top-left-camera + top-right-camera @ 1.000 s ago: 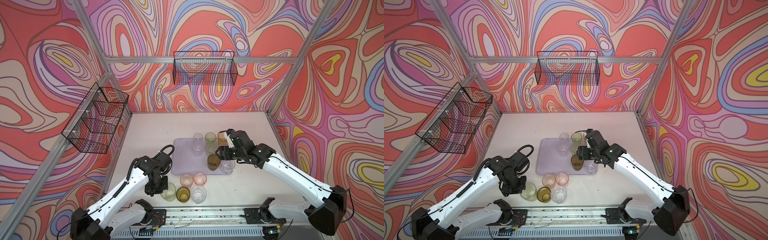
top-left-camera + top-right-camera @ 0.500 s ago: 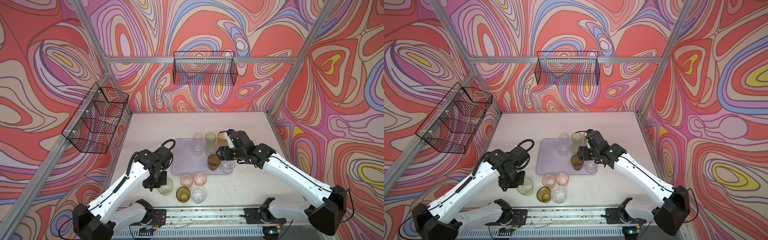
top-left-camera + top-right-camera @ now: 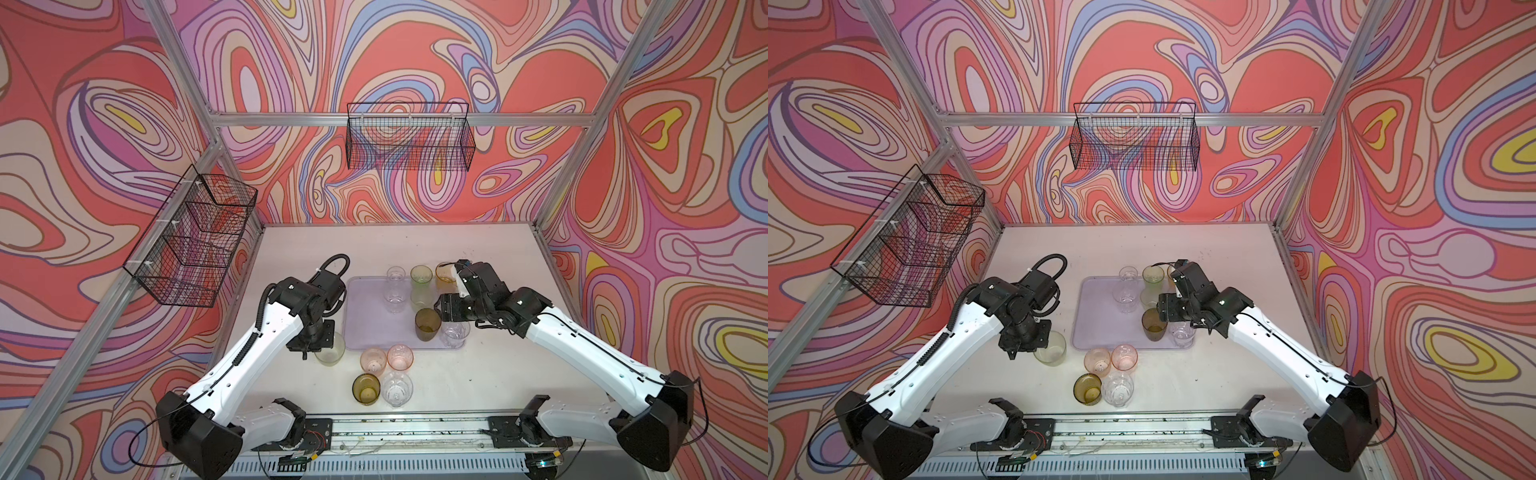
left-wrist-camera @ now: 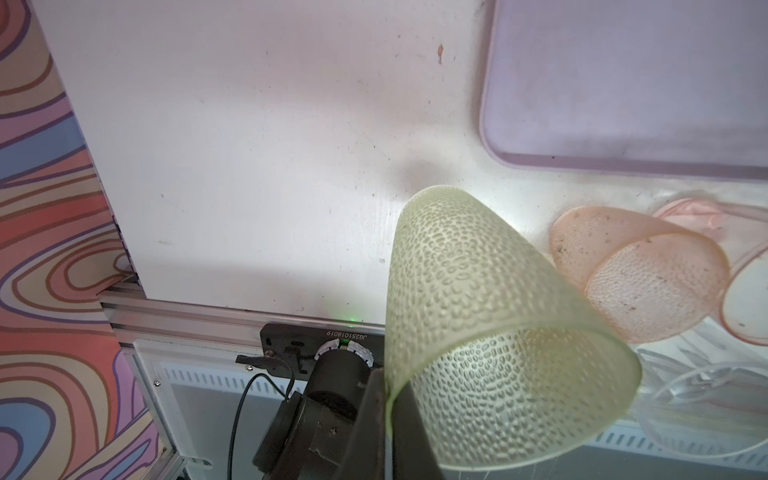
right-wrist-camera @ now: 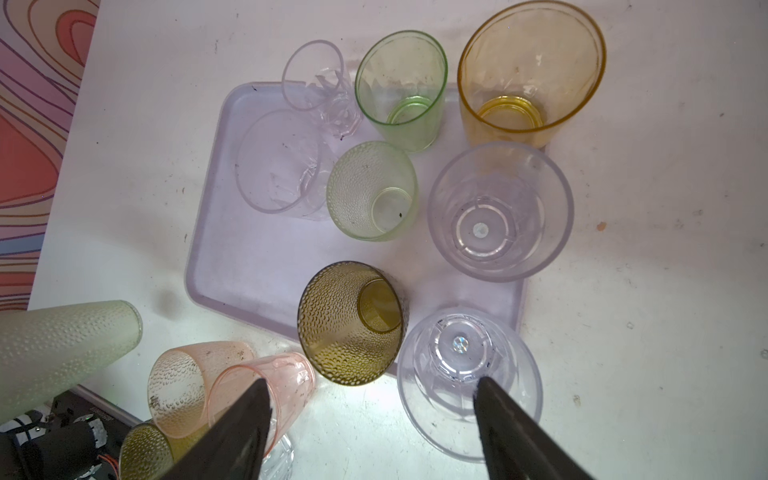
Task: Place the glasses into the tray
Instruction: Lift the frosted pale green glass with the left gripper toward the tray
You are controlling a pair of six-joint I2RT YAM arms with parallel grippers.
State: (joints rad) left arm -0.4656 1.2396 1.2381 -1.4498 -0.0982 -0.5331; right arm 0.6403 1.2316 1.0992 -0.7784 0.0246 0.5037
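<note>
Tabletop comes first: we see a white, scuffed table (image 3: pixel 490 257) under both arms. Between the two grippers lies the flat pale lavender plastic tray with rounded corners (image 3: pixel 365 316). Its edge runs just beside the left gripper (image 4: pixel 388 411), and one of its corners sits under the right gripper (image 5: pixel 372 384).

The left gripper is clamped on the rim of a pale green dimpled translucent tumbler (image 4: pixel 478 311). It holds the glass tilted outside the tray, and its base is well off the table.

The right gripper grips nothing, its fingers spread wide. Below them a dark olive dimpled tumbler (image 5: pixel 345 328) and a clear faceted tumbler (image 5: pixel 465 365) stand at the tray's corner. Farther from those fingers we see a smooth green tumbler (image 5: pixel 399 83) and an amber-yellow tumbler (image 5: pixel 528 70) at the tray's far edge.

Just beside the held glass a pale pink dimpled tumbler (image 4: pixel 636 282) stands on the table.
</note>
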